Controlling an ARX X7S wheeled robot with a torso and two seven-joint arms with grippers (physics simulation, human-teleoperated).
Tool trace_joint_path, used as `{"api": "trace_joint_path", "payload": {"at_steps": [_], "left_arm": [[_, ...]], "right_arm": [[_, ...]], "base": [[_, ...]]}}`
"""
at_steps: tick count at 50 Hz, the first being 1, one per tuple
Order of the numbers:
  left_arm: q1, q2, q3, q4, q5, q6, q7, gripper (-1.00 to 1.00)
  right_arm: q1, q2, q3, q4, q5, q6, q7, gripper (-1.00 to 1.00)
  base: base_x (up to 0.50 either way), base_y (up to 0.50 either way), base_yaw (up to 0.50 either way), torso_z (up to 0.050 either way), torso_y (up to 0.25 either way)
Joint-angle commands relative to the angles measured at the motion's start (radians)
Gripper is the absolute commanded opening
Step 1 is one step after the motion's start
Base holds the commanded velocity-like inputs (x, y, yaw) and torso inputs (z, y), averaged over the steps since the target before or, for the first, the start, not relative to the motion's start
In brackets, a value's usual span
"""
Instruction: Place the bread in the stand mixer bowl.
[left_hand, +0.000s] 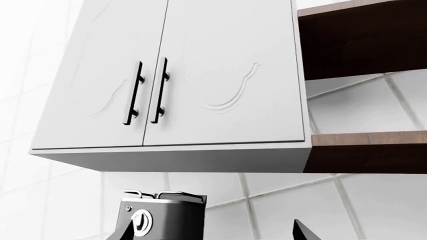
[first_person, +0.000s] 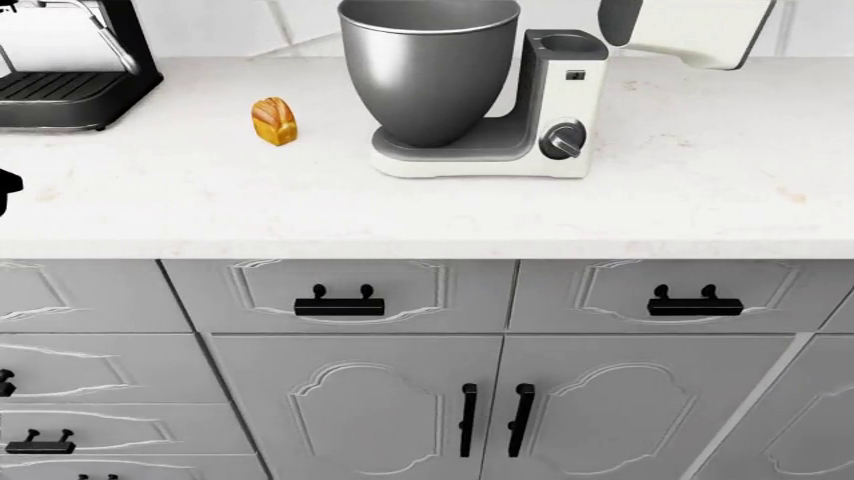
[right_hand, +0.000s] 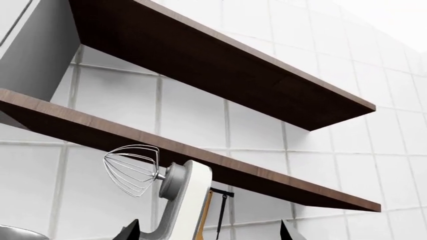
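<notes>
Head view shows the bread (first_person: 274, 121) standing upright on the white counter (first_person: 667, 190), alone, with nothing touching it. It sits beside the mixer bowl (first_person: 427, 65), a little apart from it, on the side toward the black coffee machine (first_person: 67, 70). The bowl rests in the base of the white mixer (first_person: 534, 140), whose head is tilted up and back.

Neither pincer is near the bread. A small dark piece at the left edge of the head view may belong to the left arm, though I cannot tell. In the left wrist view only the dark tips of the left pincer (left_hand: 210, 232) show; they stand well apart, so it is open and holds nothing, and beyond it are a white wall cupboard (left_hand: 173, 80) and the top of the coffee machine. In the right wrist view the right pincer (right_hand: 210, 232) likewise shows two separated tips, open and empty, with the whisk (right_hand: 133, 170) and wooden shelves (right_hand: 220, 75) beyond it.
</notes>
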Motion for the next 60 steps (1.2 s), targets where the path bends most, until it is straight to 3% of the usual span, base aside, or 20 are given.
{"api": "trace_joint_path", "payload": {"at_steps": [1, 14, 44, 60], "left_arm": [[0.005, 0.014, -0.024, -0.007, 0.009, 0.010, 0.010, 1.00], [0.016, 0.004, -0.018, -0.010, 0.007, 0.021, 0.002, 1.00], [0.025, -0.015, -0.017, -0.016, -0.014, 0.034, -0.021, 1.00], [0.032, -0.025, -0.016, -0.019, -0.021, 0.042, -0.032, 1.00]], "right_arm": [[-0.007, -0.026, 0.033, 0.000, -0.028, -0.021, -0.034, 1.00], [-0.008, -0.052, 0.017, 0.000, -0.062, -0.039, -0.082, 1.00], [-0.009, -0.068, 0.032, 0.000, -0.083, -0.047, -0.121, 1.00], [-0.009, -0.103, 0.007, 0.000, -0.166, -0.075, -0.168, 1.00]], "base": [[0.00, 0.00, 0.00, 0.000, 0.000], [0.02, 0.00, 0.00, 0.000, 0.000], [0.49, 0.00, 0.00, 0.000, 0.001], [0.05, 0.00, 0.00, 0.000, 0.000]]}}
